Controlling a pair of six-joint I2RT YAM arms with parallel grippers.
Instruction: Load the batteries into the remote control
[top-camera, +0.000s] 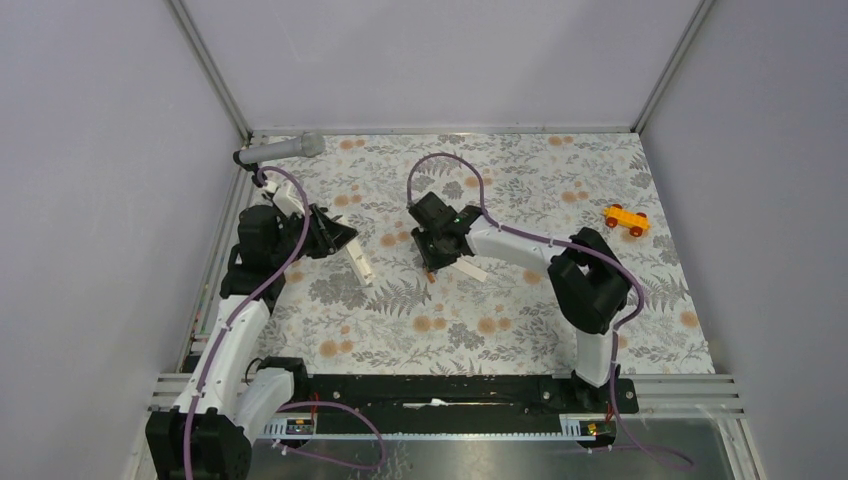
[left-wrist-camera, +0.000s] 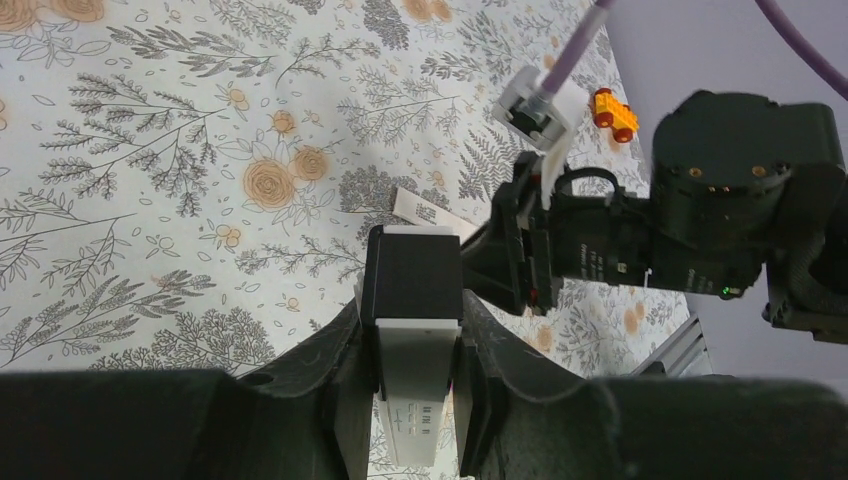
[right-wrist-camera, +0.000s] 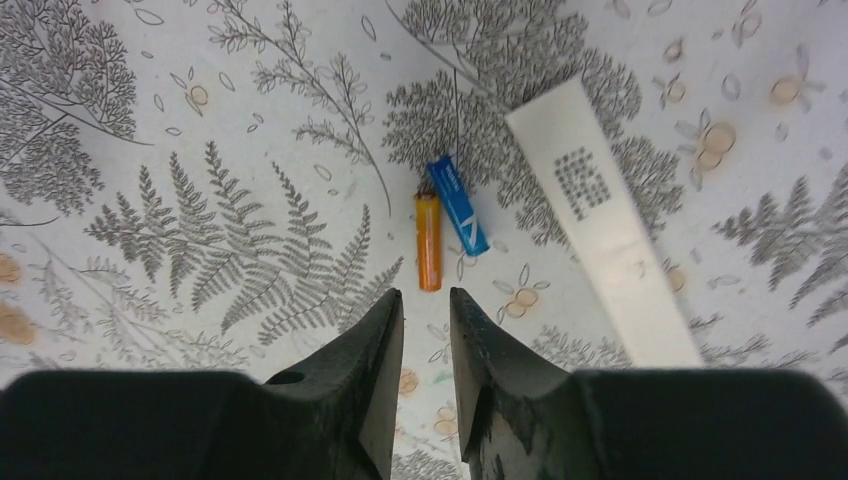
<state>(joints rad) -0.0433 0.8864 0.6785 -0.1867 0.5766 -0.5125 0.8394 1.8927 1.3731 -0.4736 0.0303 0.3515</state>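
The left claw clamps the long flat white plastic remote control. The right claw is narrowly parted and empty. The slim orange battery and blue battery lie at its twelve o'clock, with the flat white cover at two.

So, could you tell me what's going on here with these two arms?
The left gripper is shut on the white remote, holding it between its fingers. The right gripper hangs empty, its fingers slightly apart, just over the orange battery and the blue battery. These lie side by side on the floral tablecloth next to the loose white cover. Neither battery has been picked up yet.
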